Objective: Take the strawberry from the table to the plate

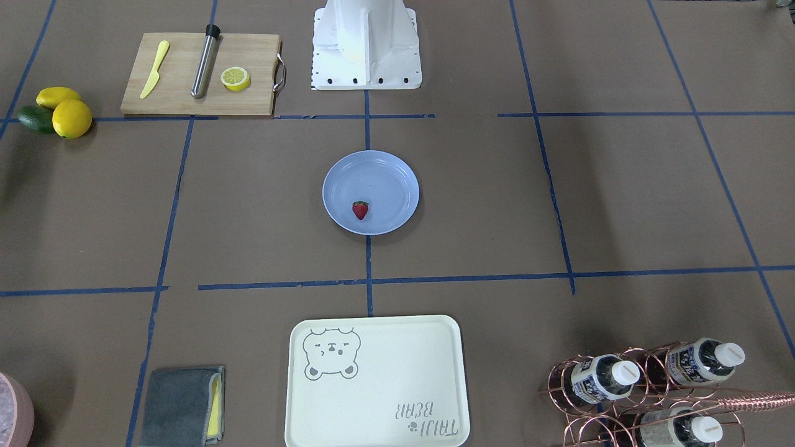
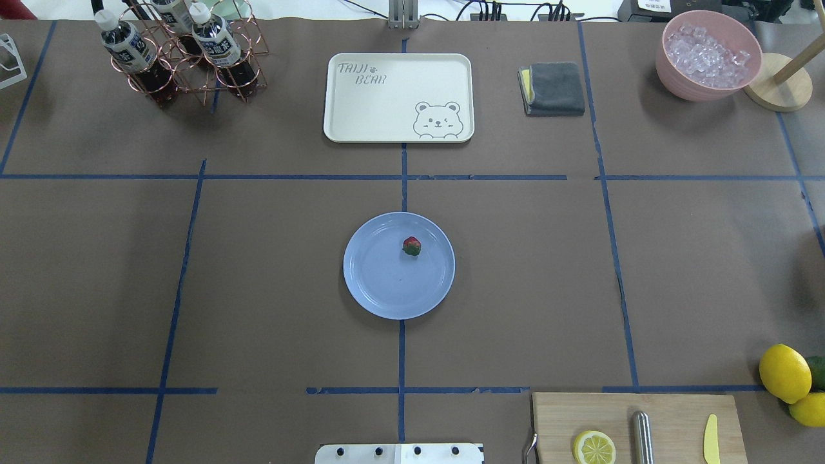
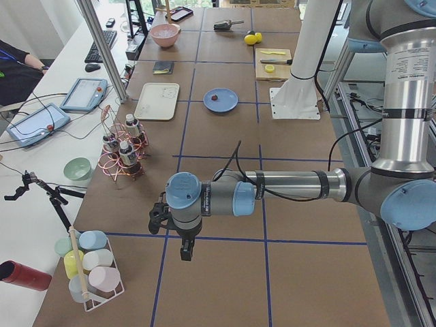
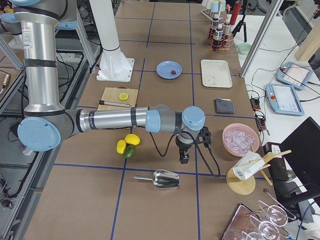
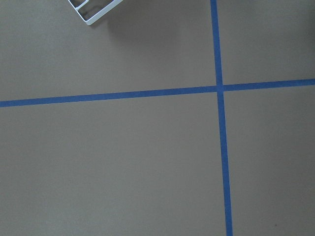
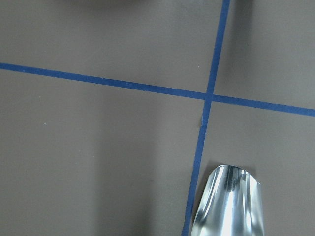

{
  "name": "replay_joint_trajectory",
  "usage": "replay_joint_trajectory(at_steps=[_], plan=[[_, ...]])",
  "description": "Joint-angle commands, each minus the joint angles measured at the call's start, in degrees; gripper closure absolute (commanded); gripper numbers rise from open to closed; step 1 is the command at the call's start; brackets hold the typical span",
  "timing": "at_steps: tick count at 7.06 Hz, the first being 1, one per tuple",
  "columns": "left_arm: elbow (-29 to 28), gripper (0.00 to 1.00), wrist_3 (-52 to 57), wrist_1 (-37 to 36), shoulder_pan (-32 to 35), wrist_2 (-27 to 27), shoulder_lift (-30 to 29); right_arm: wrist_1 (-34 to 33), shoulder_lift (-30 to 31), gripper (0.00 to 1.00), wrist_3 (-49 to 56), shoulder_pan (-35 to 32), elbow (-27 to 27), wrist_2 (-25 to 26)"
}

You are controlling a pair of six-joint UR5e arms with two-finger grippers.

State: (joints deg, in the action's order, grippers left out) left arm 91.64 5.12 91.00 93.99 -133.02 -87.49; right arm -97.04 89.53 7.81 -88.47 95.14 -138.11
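1 strawberry [image 2: 411, 245] lies on the plate [image 2: 380, 290].

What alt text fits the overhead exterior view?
A small red strawberry lies on a round blue-grey plate at the centre of a brown, blue-taped table; no robot arm shows. Far edge: bottle rack, bear-print tray, grey cloth, pink bowl of ice. Near right: cutting board with lemon half, whole lemons.
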Motion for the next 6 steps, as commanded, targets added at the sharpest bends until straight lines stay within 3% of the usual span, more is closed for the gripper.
replay_joint_trajectory(at_steps=[1,6], plan=[[0.5,0.0,-0.5,0.2,0.0,0.2,0.0,0.0,1.1,0.0,2.6,-4.1,-2.9,-0.2],[0.6,0.0,-0.5,0.2,0.0,0.1,0.1,0.0,1.1,0.0,5.3,-5.0,-4.4,-0.1]])
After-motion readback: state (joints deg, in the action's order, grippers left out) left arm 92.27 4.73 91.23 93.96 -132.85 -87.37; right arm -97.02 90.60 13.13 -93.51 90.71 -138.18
